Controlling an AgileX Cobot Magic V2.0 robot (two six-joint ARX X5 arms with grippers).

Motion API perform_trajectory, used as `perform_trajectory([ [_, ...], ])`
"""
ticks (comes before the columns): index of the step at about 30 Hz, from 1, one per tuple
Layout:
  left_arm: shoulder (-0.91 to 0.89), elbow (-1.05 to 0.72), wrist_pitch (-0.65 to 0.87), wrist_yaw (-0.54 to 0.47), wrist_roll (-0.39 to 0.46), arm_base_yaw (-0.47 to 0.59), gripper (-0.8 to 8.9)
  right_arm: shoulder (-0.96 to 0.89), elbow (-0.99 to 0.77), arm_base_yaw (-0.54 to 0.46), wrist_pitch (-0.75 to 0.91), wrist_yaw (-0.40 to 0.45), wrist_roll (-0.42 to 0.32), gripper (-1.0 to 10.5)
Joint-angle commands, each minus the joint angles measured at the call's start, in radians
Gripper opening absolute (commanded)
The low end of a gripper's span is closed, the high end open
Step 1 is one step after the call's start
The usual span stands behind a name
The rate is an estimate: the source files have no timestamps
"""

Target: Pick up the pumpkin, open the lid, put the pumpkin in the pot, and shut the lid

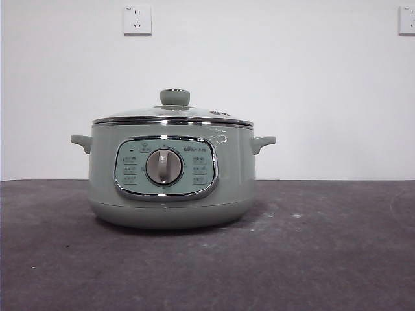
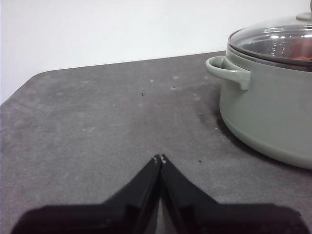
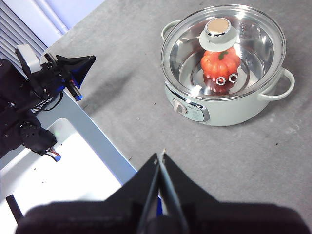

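The sage-green pot (image 1: 170,175) stands mid-table with the glass lid (image 1: 172,114) closed on it. In the right wrist view the pumpkin (image 3: 220,62) lies inside the pot (image 3: 234,105), seen through the lid (image 3: 224,48); a bit of orange shows under the lid (image 2: 275,36) in the left wrist view. My left gripper (image 2: 160,158) is shut and empty, low over the table beside the pot (image 2: 268,112). My right gripper (image 3: 162,155) is shut and empty, high above the table's front edge, away from the pot. Neither gripper shows in the front view.
The dark grey table (image 1: 324,259) spreads around the pot. In the right wrist view a white platform (image 3: 63,165) and the other arm's black hardware (image 3: 44,78) sit past the table's edge. Wall sockets (image 1: 137,19) hang on the white wall behind.
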Motion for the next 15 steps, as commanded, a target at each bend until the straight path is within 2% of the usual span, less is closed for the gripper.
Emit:
perform_trajectory([
  [1, -0.003, -0.016, -0.002, 0.003, -0.007, 0.003, -0.03, -0.003, -0.003, 0.001, -0.016, 0.002, 0.002, 0.0],
  [15, -0.002, -0.016, -0.024, 0.003, -0.007, 0.003, -0.03, -0.003, -0.003, 0.001, -0.016, 0.002, 0.002, 0.0],
])
